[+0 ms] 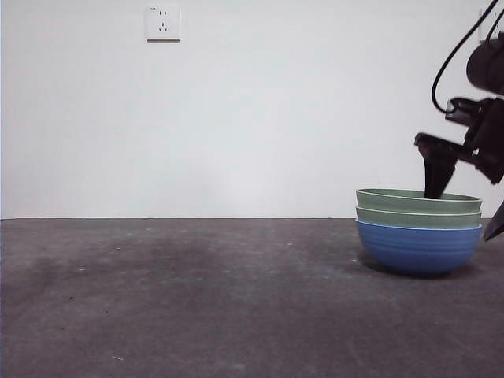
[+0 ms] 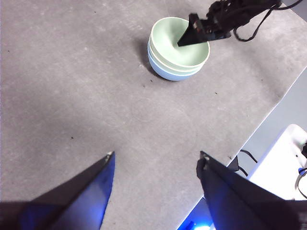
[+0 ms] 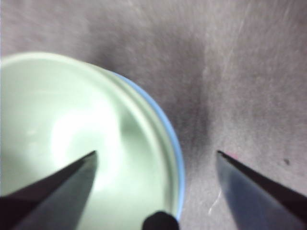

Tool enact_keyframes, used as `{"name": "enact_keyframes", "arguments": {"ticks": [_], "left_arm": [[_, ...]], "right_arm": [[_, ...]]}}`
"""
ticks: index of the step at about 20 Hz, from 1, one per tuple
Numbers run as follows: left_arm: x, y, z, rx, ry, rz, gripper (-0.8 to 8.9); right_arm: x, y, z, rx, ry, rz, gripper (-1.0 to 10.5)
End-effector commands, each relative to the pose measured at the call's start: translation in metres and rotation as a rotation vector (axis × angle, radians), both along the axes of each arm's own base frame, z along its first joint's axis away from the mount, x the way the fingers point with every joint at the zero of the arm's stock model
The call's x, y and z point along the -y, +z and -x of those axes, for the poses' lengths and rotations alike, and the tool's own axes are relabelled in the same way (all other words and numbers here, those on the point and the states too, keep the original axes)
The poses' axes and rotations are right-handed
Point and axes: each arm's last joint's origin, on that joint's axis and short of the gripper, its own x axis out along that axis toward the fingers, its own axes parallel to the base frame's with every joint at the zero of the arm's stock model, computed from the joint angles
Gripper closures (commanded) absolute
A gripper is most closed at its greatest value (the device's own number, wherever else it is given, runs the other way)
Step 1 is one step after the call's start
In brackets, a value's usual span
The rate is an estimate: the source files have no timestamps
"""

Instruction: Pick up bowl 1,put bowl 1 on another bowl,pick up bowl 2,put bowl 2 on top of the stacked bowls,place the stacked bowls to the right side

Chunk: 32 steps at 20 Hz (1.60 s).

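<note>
Three bowls sit nested as the stacked bowls (image 1: 418, 232): two sage-green on top of another bowl (image 1: 417, 248), the blue one, resting on the bench (image 1: 197, 299). Stacking looks done; step in hand is prob. the last, settling the top green bowl in the stack. Right gripper (image 3: 153, 155) jaws are spread wide, straddling the stack's rim: one jaw inside the top green bowl, other outside over bare bench. Next move calls for releasing the rim wall, then withdrawing w/o tipping. Left gripper (image 2: 156, 160) waits well apart from the stack, jaws released, holding nothing.

Dark grey table (image 1: 197, 299) carries the stacked bowls (image 1: 418, 236), blue apparently lowest.
</note>
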Motion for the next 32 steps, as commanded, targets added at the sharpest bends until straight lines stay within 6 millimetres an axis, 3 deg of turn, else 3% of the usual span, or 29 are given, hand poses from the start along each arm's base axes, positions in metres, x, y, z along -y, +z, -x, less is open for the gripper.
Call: {"name": "enact_keyframes", "arguments": {"ticks": [1,4,9,13,17,19,20,21,22,23,24,32], "left_arm": [[0.000,0.001,0.000,0.009,-0.002,0.002,5.22],[0.000,0.001,0.000,0.009,-0.002,0.002,5.22],[0.000,0.001,0.000,0.011,-0.013,-0.009,5.23],[-0.001,-0.001,0.002,-0.005,-0.020,-0.027,5.30],[-0.003,-0.005,0.005,-0.052,-0.021,-0.054,5.30],[-0.003,-0.005,0.006,-0.057,-0.027,-0.062,5.31],[-0.004,-0.006,0.006,-0.062,-0.027,-0.065,5.36],[-0.004,-0.006,0.007,-0.070,-0.027,-0.070,5.42],[-0.004,-0.007,0.007,-0.075,-0.033,-0.078,6.15],[-0.005,-0.008,0.008,-0.079,-0.040,-0.088,7.45],[-0.005,-0.008,0.008,-0.086,-0.040,-0.092,8.24],[-0.005,-0.009,0.009,-0.090,-0.040,-0.094,8.17]], "right_arm": [[0.004,0.020,0.009,0.059,-0.004,0.005,5.0],[0.006,0.061,0.033,0.164,-0.015,0.002,5.0],[-0.003,0.122,0.107,0.248,0.060,-0.033,5.1],[-0.016,0.144,0.167,0.251,0.208,-0.088,5.1],[-0.022,0.147,0.212,0.171,0.319,-0.096,5.1],[-0.023,0.146,0.221,0.148,0.342,-0.095,5.5],[-0.023,0.146,0.222,0.148,0.353,-0.092,6.4],[-0.023,0.146,0.223,0.149,0.361,-0.089,8.0],[-0.023,0.146,0.223,0.152,0.369,-0.084,9.2],[-0.023,0.146,0.223,0.155,0.380,-0.078,9.6],[-0.023,0.146,0.223,0.157,0.388,-0.074,9.6],[-0.023,0.146,0.223,0.162,0.394,-0.065,9.4]]}}
